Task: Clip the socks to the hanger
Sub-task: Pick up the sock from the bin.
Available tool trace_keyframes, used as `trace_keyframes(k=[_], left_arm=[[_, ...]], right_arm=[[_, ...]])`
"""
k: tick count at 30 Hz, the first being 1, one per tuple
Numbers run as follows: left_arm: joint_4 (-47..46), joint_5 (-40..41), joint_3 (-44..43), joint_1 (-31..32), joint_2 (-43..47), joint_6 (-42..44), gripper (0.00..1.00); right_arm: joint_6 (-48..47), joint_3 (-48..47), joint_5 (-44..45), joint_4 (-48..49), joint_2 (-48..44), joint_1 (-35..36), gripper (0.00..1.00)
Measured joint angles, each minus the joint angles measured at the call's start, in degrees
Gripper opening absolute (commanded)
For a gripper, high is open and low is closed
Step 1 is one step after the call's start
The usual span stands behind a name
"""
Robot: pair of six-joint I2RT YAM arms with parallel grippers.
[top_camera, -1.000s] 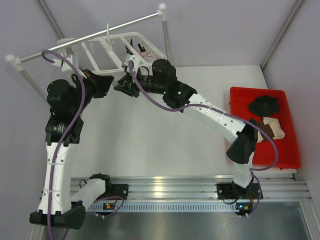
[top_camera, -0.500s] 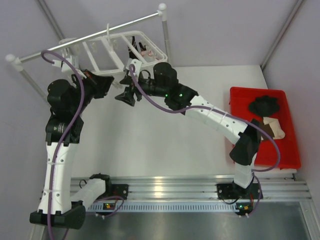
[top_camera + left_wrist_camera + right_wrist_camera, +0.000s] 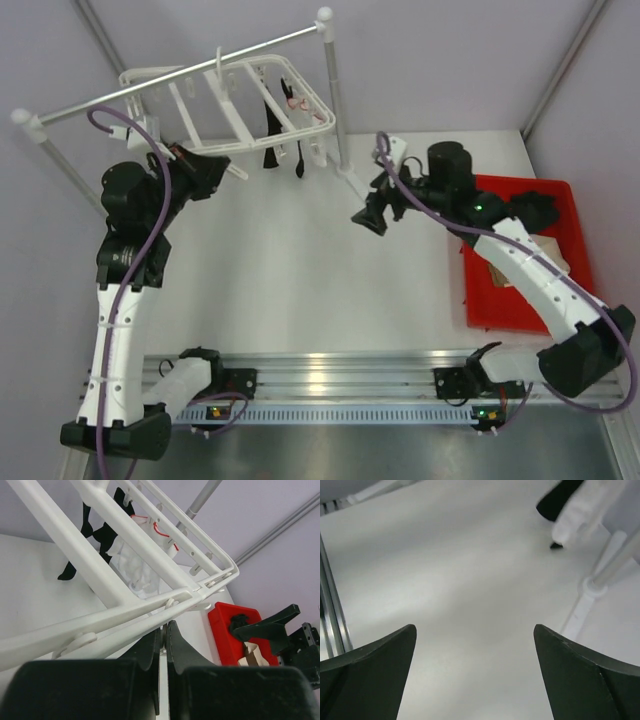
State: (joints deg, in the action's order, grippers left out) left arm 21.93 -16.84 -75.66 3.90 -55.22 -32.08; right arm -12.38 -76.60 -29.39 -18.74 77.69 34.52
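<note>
The white hanger hangs from the grey rail. A black sock dangles from one of its clips, also seen in the left wrist view. My left gripper is shut on the hanger's near edge, its fingertips pinching a white tab. My right gripper stands open over bare table with nothing between its fingers. The cream sock lies in the red tray beside a black lump of fabric.
The red tray sits at the table's right edge under my right arm. The grey rail has a post whose base stands just ahead of my right gripper. Purple walls enclose the table.
My right gripper has opened and swung away from the hanger to the right, toward the tray. The black sock stays hanging on the hanger, which has swung back. The left gripper keeps its hold.
</note>
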Motion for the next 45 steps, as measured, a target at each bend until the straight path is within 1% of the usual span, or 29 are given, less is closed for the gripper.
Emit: trace_keyframes(k=[2,5,8,9,11,12,13,16,17,18,21,25,29,37,40,41,43,45], left_arm=[[-0.2,0.0,0.3,0.0,0.0,0.0,0.00],[-0.5,0.0,0.5,0.0,0.0,0.0,0.00],[-1.0,0.0,0.8,0.0,0.2,-0.1,0.00],[-1.0,0.0,0.9,0.0,0.2,-0.2,0.00],[-1.0,-0.1,1.0,0.0,0.4,-0.2,0.00],[-1.0,-0.2,1.1,0.0,0.5,-0.2,0.00],[-1.0,-0.2,1.2,0.0,0.6,-0.2,0.00],[-1.0,-0.3,1.2,0.0,0.8,-0.2,0.00],[-1.0,-0.3,1.2,0.0,0.8,-0.2,0.00],[-1.0,-0.3,1.2,0.0,0.8,-0.3,0.00],[-1.0,-0.3,1.3,0.0,0.7,-0.5,0.00],[-1.1,-0.3,1.3,0.0,0.7,-0.6,0.00],[-1.2,-0.3,1.3,0.0,0.7,-0.8,0.00],[-1.4,-0.2,1.8,0.0,0.7,-0.8,0.00],[-1.4,-0.2,2.0,0.0,0.7,-0.8,0.00],[-1.4,-0.2,2.0,0.0,0.7,-0.8,0.00],[-1.5,-0.2,2.0,0.0,0.7,-0.8,0.00],[-1.5,-0.1,2.0,0.0,0.7,-0.8,0.00]], right_arm=[[-3.6,3.1,-2.2,-6.0,-4.9,-7.2,1.00],[-11.4,4.3,-5.1,-15.8,-8.9,-18.8,0.95],[-22.3,4.3,-8.2,-26.1,-10.0,-32.3,0.84],[-27.1,4.3,-8.5,-30.0,-9.8,-37.2,0.77],[-38.4,4.4,-8.7,-38.0,-8.6,-45.9,0.69],[-45.4,4.5,-8.2,-42.3,-7.3,-50.9,0.63],[-51.5,4.6,-7.8,-45.3,-5.8,-54.5,0.61],[-69.0,4.5,-6.4,-51.1,1.0,-65.0,0.54],[-73.2,4.5,-5.7,-51.9,3.7,-67.4,0.51],[-76.6,4.3,-4.9,-52.8,6.3,-69.1,0.50],[-83.5,4.0,-2.5,-53.6,12.6,-70.4,0.47],[-87.8,4.5,-0.8,-51.6,15.5,-69.6,0.46],[-89.2,7.1,-0.4,-46.1,15.8,-69.4,0.45],[-89.5,12.2,0.5,-36.2,20.4,-67.7,0.43],[-88.8,13.4,0.7,-32.7,21.3,-66.6,0.39],[-88.5,13.7,0.7,-31.7,21.5,-66.3,0.33],[-88.0,14.2,0.6,-30.5,21.7,-65.7,0.26],[-87.5,14.6,0.5,-29.5,21.7,-65.2,0.15]])
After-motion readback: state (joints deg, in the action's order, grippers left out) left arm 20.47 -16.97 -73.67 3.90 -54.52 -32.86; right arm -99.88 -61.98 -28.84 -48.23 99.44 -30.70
